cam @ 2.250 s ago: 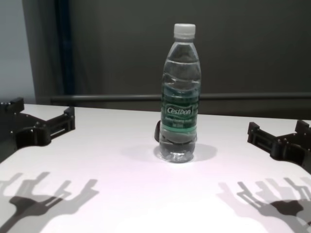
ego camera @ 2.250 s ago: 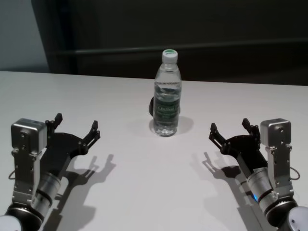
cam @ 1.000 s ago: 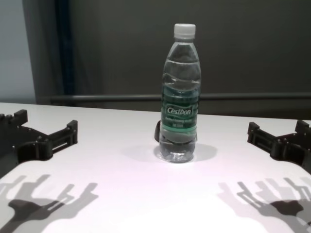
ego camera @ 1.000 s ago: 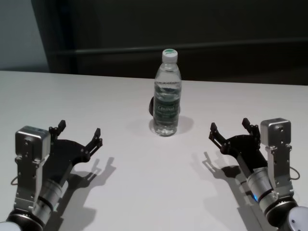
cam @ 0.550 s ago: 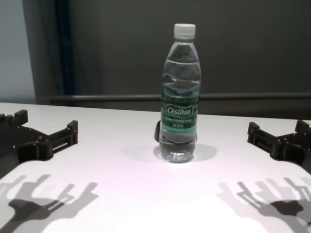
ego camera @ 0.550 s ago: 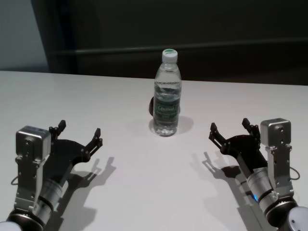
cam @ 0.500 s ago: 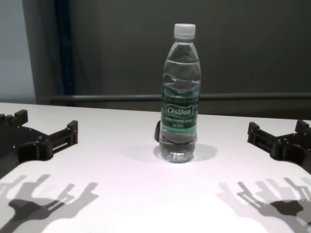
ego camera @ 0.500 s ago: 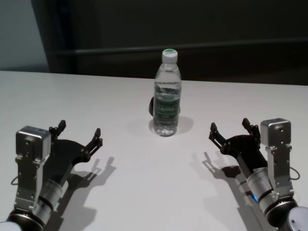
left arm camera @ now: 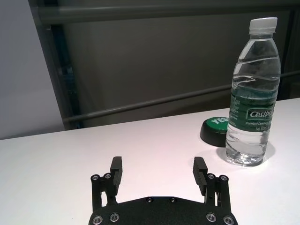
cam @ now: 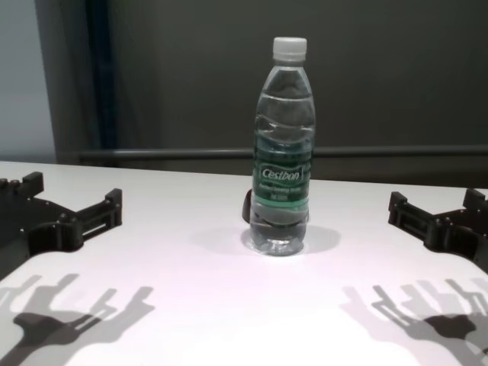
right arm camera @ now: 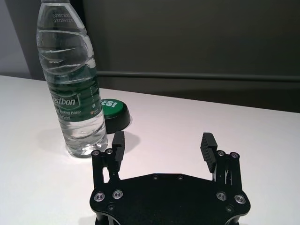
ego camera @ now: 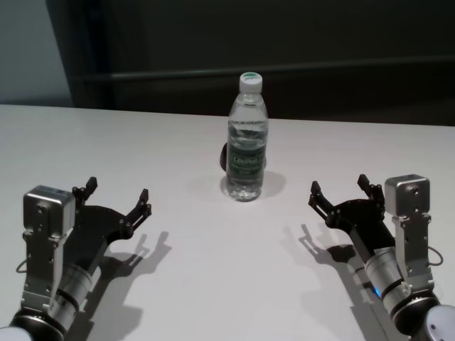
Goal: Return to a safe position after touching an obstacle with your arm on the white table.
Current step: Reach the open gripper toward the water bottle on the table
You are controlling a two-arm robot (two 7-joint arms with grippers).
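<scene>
Now the left claw (ego camera: pixel 117 198) is being held low over the worktop (ego camera: pixel 213 270), fingers spread wide and gripping nothing, pulled back, it seems, to give clearance. Ahead of it and off toward the right claw (ego camera: pixel 340 189), the obstacle (ego camera: pixel 247 138) is standing upright: a clear ribbed plastic bottle, white screw cap, glossy green label. A small round puck (left arm camera: pixel 214 132) is sitting just behind it. The right claw is likewise being kept parked, spread and unloaded, above smooth white matte surface.
</scene>
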